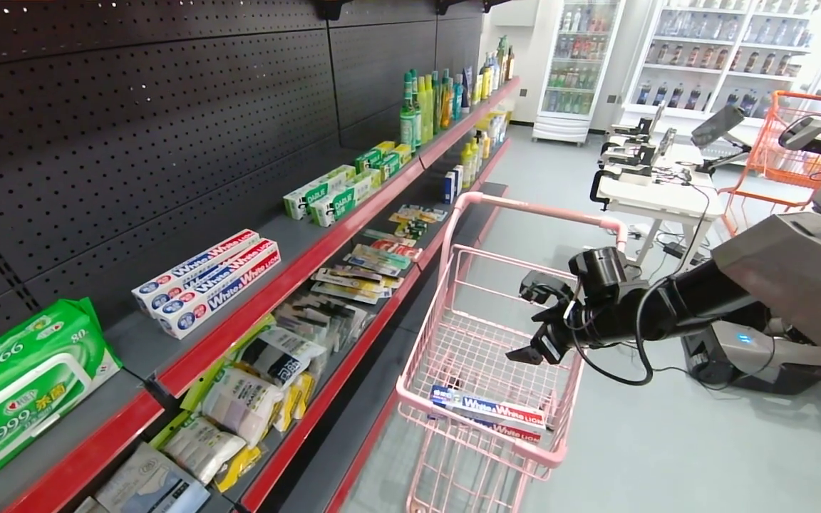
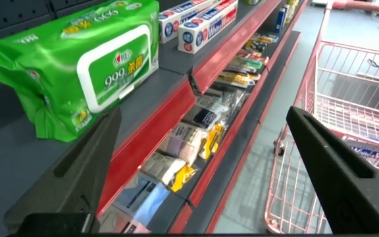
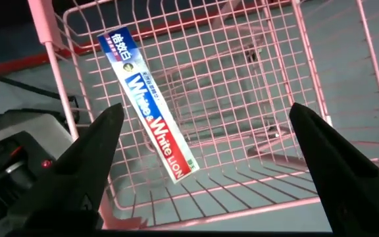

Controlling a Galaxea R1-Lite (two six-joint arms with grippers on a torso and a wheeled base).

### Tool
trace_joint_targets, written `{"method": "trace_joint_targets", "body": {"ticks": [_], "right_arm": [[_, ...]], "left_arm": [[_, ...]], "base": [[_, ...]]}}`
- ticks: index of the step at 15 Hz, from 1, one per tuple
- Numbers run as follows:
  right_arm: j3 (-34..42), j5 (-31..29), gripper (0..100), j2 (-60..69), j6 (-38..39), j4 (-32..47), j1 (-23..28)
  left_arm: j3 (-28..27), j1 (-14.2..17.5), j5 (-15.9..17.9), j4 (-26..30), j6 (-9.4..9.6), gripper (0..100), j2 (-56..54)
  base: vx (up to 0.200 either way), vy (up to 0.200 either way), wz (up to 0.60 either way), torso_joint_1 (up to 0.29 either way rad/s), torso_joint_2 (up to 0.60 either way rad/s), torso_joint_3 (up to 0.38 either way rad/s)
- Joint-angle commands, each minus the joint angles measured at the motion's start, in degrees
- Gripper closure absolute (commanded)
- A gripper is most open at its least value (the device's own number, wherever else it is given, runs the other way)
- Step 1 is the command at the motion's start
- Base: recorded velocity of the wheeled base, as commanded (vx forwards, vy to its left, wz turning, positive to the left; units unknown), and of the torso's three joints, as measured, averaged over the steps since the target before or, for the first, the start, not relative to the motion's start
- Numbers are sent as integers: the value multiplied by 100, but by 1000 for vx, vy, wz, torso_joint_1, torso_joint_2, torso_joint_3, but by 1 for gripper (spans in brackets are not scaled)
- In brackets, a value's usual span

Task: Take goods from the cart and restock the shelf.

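Observation:
A white toothpaste box (image 1: 489,411) with blue and red print lies flat in the near end of the pink cart (image 1: 453,235). My right gripper (image 1: 529,322) hangs open over the basket's right rim, above the box and apart from it. From the right wrist, the toothpaste box (image 3: 150,123) lies on the wire floor between the open fingers (image 3: 87,168), closer to one of them. Two matching toothpaste boxes (image 1: 207,280) lie on the upper shelf. My left gripper (image 2: 202,178) is open and holds nothing, beside the shelf's red edge (image 2: 170,112), near a green wipes pack (image 2: 77,62).
The upper shelf (image 1: 296,274) has bare room between the green wipes pack (image 1: 18,385) and the toothpaste boxes. Small packets (image 1: 261,385) fill the lower shelf. Bottles (image 1: 425,103) stand farther along. A white table (image 1: 660,196) and an orange cart (image 1: 795,153) stand behind.

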State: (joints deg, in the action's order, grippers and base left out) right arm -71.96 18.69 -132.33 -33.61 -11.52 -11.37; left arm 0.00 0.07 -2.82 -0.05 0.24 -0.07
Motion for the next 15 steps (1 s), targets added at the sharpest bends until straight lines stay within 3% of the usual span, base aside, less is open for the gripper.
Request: {"method": "trace_joint_targets", "body": {"ticks": [1,15], "right_arm": [[-55,3,0,-91,4,-8,-93],[-635,3,0,-663,-5,1,-269]], "left_arm": [[0,1,-8,-4,2,0,7],[0,1,-8,-4,2,0,7]], "base": [[0,0,0,-154,330,173],[0,0,0,-165,369,199]]}}
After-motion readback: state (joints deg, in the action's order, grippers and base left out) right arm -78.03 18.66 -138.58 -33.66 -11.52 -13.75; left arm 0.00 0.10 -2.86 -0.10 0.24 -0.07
